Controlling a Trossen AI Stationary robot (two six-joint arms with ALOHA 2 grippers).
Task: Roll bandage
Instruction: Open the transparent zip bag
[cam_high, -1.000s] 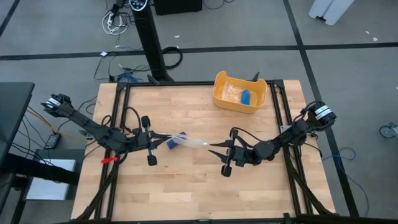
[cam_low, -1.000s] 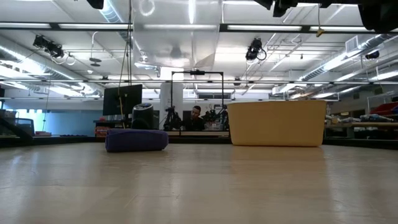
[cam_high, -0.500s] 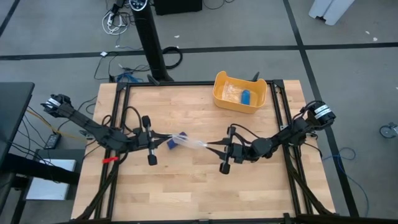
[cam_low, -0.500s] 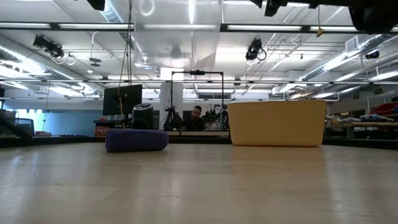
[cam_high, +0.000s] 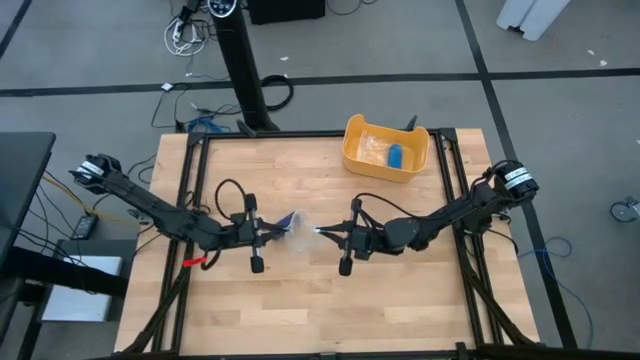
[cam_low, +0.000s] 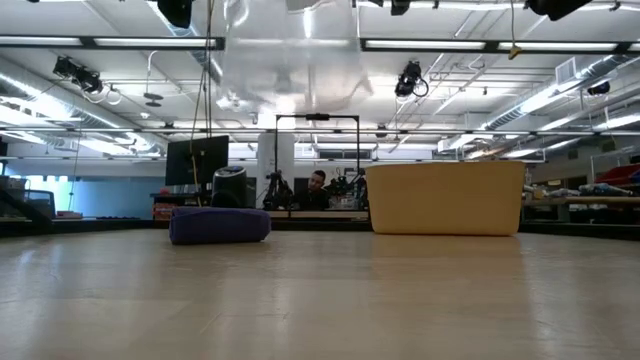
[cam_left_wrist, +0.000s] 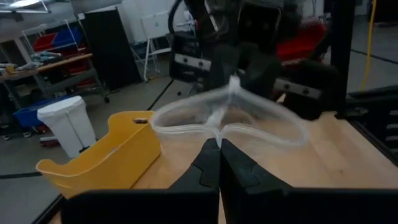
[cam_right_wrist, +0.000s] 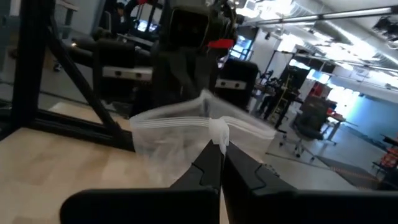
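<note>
Above the wooden table (cam_high: 300, 310), right end effector (cam_high: 322, 232) now nearer, newly pinching clear wrapper (cam_high: 300, 228) opposite left end effector (cam_high: 276, 231), likewise pinching.

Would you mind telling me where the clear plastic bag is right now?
In the high view the clear plastic bag hangs above the table's middle, pinched between the left gripper and the right gripper, in front of the yellow tub.

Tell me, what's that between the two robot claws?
A clear plastic wrapper, pinched from both sides by the left gripper and right gripper; the high view shows it.
</note>
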